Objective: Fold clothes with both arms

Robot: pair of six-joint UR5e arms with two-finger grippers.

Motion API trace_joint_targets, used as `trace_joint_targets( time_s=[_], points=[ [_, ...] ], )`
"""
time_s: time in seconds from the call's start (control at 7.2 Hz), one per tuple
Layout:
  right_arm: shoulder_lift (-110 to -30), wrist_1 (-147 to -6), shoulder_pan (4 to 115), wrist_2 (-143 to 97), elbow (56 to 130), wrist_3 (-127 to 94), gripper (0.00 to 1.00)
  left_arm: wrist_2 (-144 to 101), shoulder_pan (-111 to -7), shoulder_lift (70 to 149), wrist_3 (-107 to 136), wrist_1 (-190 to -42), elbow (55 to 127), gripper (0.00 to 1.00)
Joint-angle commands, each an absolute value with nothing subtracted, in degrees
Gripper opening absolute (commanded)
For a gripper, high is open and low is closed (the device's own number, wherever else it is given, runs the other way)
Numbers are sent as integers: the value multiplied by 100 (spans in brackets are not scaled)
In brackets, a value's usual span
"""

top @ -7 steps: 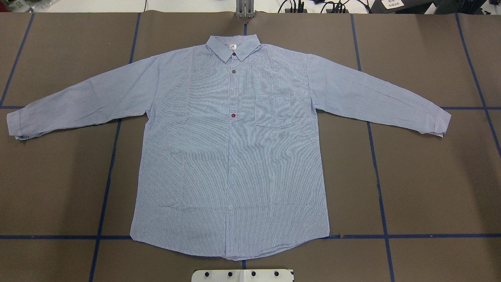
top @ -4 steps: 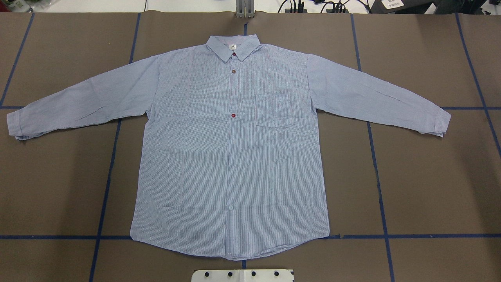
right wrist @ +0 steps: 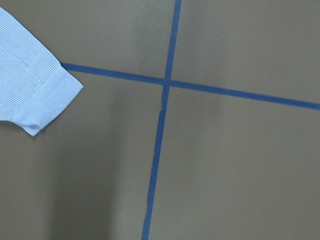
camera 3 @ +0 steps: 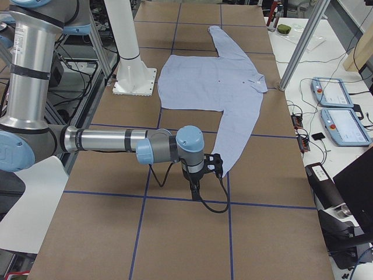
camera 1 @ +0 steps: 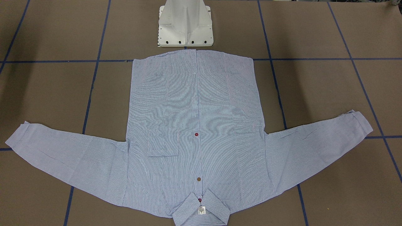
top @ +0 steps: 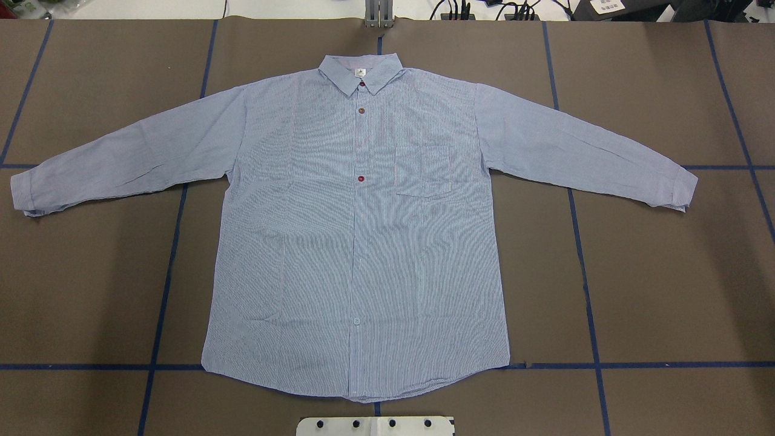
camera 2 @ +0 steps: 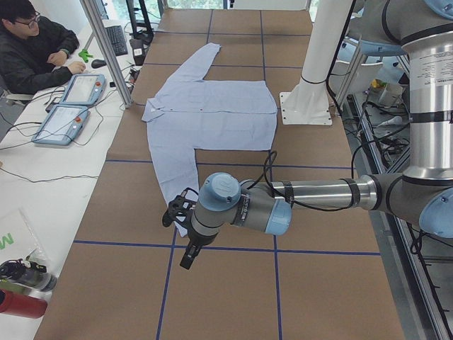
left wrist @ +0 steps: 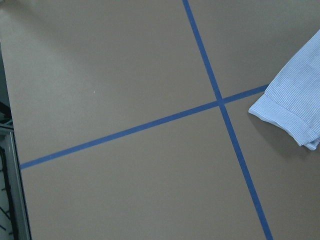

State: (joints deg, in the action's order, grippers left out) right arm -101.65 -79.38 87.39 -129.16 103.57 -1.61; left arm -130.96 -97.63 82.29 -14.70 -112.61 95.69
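The light blue striped shirt [top: 357, 242] lies flat and face up on the brown table, sleeves spread wide, collar at the far side. It also shows in the front view [camera 1: 194, 125] and both side views [camera 2: 212, 106] [camera 3: 215, 81]. My left gripper [camera 2: 188, 256] hangs above the table beside the left cuff [left wrist: 290, 115]. My right gripper [camera 3: 195, 188] hangs beside the right cuff [right wrist: 35, 95]. Neither touches the shirt. Both show only in the side views, so I cannot tell whether they are open or shut.
The white pedestal base [camera 1: 185, 25] stands at the shirt's hem. Blue tape lines [top: 581, 242] cross the brown table cover. An operator [camera 2: 35, 46] sits at a side bench with control tablets [camera 2: 71, 106]. More tablets [camera 3: 338, 111] lie beyond the far edge.
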Motion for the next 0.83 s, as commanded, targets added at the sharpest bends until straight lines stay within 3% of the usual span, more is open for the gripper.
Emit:
trace_joint_targets(
  time_s=[0.0, 0.42, 0.69],
  points=[
    [-10046, -7043, 8745, -12928, 10310, -211, 100, -13096, -9765, 8297, -1459, -12841, 9545, 100],
    [-9888, -6151, 8597, -12912, 10267, -1123, 100, -13140, -9756, 8508, -1459, -13192, 9466, 100],
    [-9844, -5601, 7888, -12885, 10108, -2461, 100, -13140, -9756, 8517, -1468, -13192, 9466, 100]
  ],
)
